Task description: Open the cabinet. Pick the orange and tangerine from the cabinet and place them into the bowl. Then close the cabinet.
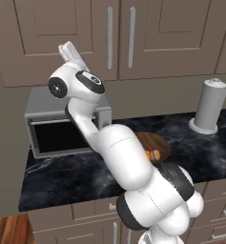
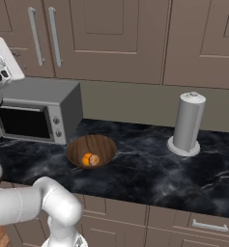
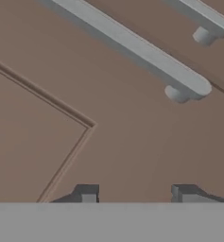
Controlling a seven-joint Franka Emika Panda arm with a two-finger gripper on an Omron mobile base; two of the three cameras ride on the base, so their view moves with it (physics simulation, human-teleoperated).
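The gripper point(image 3: 134, 194) sits right up against the left cabinet door, its two dark fingertips point(image 3: 87, 193) spread apart with nothing between them, just bare brown door panel. In the hand view the two silver bar handles run diagonally: the near handle point(image 3: 132, 47) goes from about 11 o'clock down to 3 o'clock, and the far handle point(image 3: 205, 19) is tucked up at 1 o'clock. The cabinet point(image 1: 71, 43) has two doors, both shut, with the handles side by side at the middle seam. The arm point(image 1: 119, 157) rises from the base at 5 o'clock in the left base view, bends at a fat elbow over the counter, then reaches up and back so the hand is pointing at the lower part of the left door, just left of its handle. Right below the hand is one microwave point(image 1: 62, 124), so there's not much room downward. One wooden bowl point(image 2: 92, 150) sits on the dark marble counter point(image 2: 150, 169) just at 4 o'clock of the microwave, with two orange fruits point(image 2: 90, 159) in it. One grey upright cylinder point(image 2: 188, 123) stands well apart at the right, with plenty of open counter between it and the bowl.
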